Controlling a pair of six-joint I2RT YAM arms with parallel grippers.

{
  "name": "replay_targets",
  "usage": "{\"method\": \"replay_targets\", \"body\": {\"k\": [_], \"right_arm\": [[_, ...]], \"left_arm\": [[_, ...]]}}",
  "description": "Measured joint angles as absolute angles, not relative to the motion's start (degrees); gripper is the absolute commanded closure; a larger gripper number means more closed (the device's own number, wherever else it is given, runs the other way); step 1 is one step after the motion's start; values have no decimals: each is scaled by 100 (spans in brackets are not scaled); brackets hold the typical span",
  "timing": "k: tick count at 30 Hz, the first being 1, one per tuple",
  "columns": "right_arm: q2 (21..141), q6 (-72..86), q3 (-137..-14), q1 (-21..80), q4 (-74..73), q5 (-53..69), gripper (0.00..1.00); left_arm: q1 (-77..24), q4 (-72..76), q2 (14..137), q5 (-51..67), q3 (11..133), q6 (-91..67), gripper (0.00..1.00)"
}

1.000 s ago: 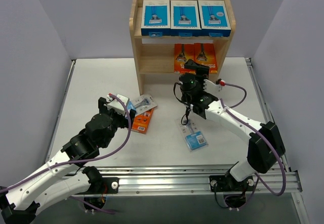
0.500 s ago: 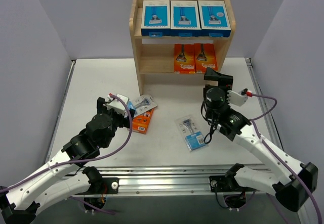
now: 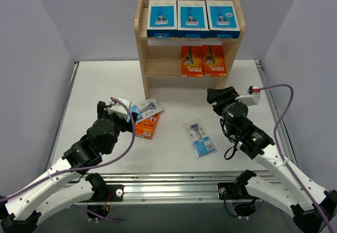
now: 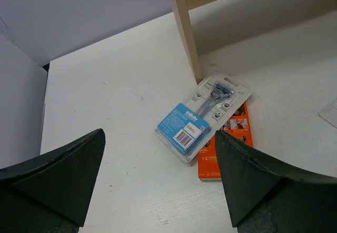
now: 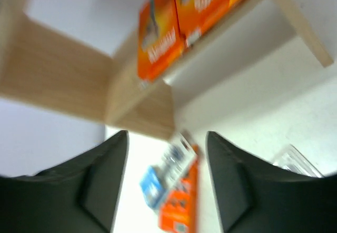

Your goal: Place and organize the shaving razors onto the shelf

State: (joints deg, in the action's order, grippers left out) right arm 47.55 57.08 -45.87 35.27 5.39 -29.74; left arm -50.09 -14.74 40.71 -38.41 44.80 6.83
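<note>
Since a second ago the right gripper (image 3: 219,94) has drawn back from the shelf (image 3: 142,38) to the right side of the table (image 3: 95,85). Its jaws are apart and empty. One blister card (image 3: 200,137) lies flat on the table left of it, well apart from the fingers. The left gripper (image 4: 159,137) has not moved. Its jaws are wide apart above a second blister card (image 4: 202,118), which partly covers an orange box (image 4: 226,156), and they touch neither.

Shelf (image 3: 141,43) top tier full: blue boxes (image 3: 190,16). Middle tier: orange boxes (image 3: 203,60) right, left half free.
</note>
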Motion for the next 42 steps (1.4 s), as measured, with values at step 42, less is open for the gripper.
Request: {"method": "replay_targets", "body": {"k": [42], "right_arm": [[11030, 3660, -6705, 5708, 1372, -1500, 62]], "left_arm": [[-4185, -1402, 4104, -3395, 4480, 469, 6]]}}
